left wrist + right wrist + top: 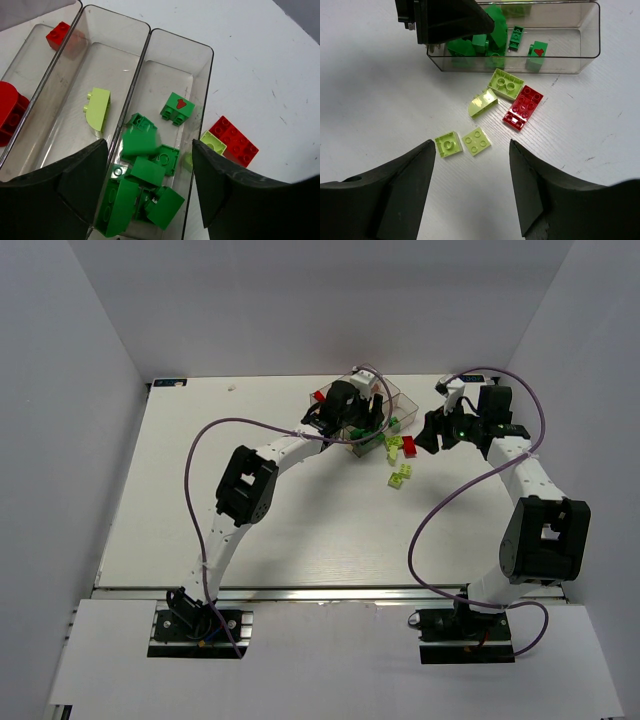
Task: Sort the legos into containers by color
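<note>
Left tool point(149, 145) spread above containers point(150, 35) on white table point(250, 540), white walls point(60, 390)

No legible text or numbers; red printed symbol point(180, 104) on one dark green brick point(171, 113).

Overhead camera sees the whole table point(300, 530); both wrist cameras look down closely, sharing the tray point(566, 64)

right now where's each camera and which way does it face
top external: above, behind the bases, looking down on the table; both arms show
left wrist: above the clear tray, looking into it; left tool fingers at bottom
right wrist: above loose lime bricks, facing the tray; right tool fingers at bottom
wrist views share the red brick
</note>
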{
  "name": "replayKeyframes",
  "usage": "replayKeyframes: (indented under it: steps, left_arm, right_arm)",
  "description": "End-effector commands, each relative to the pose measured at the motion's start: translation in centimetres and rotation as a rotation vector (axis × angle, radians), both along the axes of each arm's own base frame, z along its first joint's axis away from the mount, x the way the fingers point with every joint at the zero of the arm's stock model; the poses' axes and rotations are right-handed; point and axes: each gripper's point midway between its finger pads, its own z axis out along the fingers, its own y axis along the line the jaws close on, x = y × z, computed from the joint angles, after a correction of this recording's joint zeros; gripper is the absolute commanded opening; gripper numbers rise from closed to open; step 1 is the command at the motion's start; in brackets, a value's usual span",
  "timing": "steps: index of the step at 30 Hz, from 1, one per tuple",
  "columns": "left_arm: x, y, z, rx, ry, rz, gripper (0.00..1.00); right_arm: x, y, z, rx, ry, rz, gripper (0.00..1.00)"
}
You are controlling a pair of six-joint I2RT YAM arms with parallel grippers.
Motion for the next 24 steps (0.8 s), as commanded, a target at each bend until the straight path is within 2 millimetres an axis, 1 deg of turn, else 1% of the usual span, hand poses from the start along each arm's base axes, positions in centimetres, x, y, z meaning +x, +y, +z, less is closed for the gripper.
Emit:
replayKeyframes:
  steps: [1,3,6,7,8,9,10,11,12,13,14,15,16,17,18,19,20,21,22,23,24]
  left_arm:
    - [0.2,0.0,4.8,-0.065,-0.062,0.011,0.78]
    - [0.2,0.0,5.1,-0.067,-0.065,0.011,0.81]
    - [0.2,0.1,6.5,-0.082,-0.081,0.018,0.81]
    - [0.4,0.4,8.3,-0.096,-0.104,0.037,0.79]
    - [0.3,0.6,9.4,-0.105,-0.118,0.043,0.75]
    - [0.4,1.1,10.4,-0.109,-0.128,0.051,0.69]
    - [0.3,1.7,11.5,-0.12,-0.13,0.063,0.48]
    - [0.1,3.3,13.4,-0.133,-0.127,0.083,0.35]
    - [-0.2,4.1,14.3,-0.147,-0.115,0.09,0.24]
    - [-0.6,5.0,14.9,-0.177,-0.086,0.104,0.12]
    - [-2.0,6.7,15.8,-0.19,-0.065,0.122,0.1]
    - [-2.2,8.4,16.1,-0.205,-0.045,0.154,0.11]
    - [-3.0,9.5,16.1,-0.23,-0.007,0.178,0.15]
    - [-4.8,11.6,15.8,-0.227,0.022,0.202,0.38]
    - [-5.8,12.5,15.6,-0.231,0.042,0.216,0.48]
    - [-6.9,13.3,15.5,-0.239,0.062,0.225,0.58]
    - [-7.9,14.2,15.2,-0.237,0.072,0.239,0.76]
    - [-10.0,15.7,14.8,-0.238,0.092,0.262,0.85]
    - [-11.0,16.4,14.6,-0.245,0.101,0.279,0.91]
    - [-11.8,17.1,14.5,-0.256,0.107,0.295,0.96]
    - [-13.1,18.0,12.5,-0.24,0.145,0.314,0.98]
  right_arm:
    - [0.3,0.0,-0.1,-0.002,-0.007,0.008,0.67]
    - [0.3,-0.1,-0.2,-0.005,-0.004,0.005,0.67]
    - [0.5,-0.1,0.0,-0.008,-0.006,0.003,0.67]
    - [0.5,-0.2,-0.1,-0.011,-0.003,0.0,0.67]
    - [0.6,-0.3,-0.1,-0.014,-0.002,-0.005,0.65]
    - [0.7,-0.4,-0.1,-0.014,-0.001,-0.011,0.63]
    - [0.9,-0.5,-0.4,-0.014,0.015,-0.025,0.57]
    - [1.1,-0.6,-0.5,-0.014,0.023,-0.033,0.54]
    - [1.3,-0.8,-0.7,-0.021,0.039,-0.045,0.5]
    - [1.0,-0.7,-1.9,-0.016,0.101,-0.047,0.45]
    - [1.1,-0.7,-2.4,-0.016,0.128,-0.054,0.42]
    - [1.6,-0.8,-2.2,-0.023,0.139,-0.075,0.41]
    - [1.3,-0.5,-3.6,-0.03,0.202,-0.075,0.41]
    - [1.2,-0.3,-4.0,-0.038,0.23,-0.081,0.42]
    - [1.4,-0.6,-4.2,-0.052,0.242,-0.089,0.44]
    - [1.0,0.7,-5.1,-0.066,0.271,-0.058,0.46]
    - [0.6,0.8,-5.8,-0.092,0.289,-0.037,0.51]
    - [0.8,0.9,-5.7,-0.116,0.284,-0.021,0.54]
    - [0.6,1.2,-6.5,-0.134,0.305,0.006,0.6]
    - [0.0,1.3,-6.9,-0.149,0.333,0.035,0.62]
    - [-0.2,1.5,-6.9,-0.168,0.305,0.112,0.66]
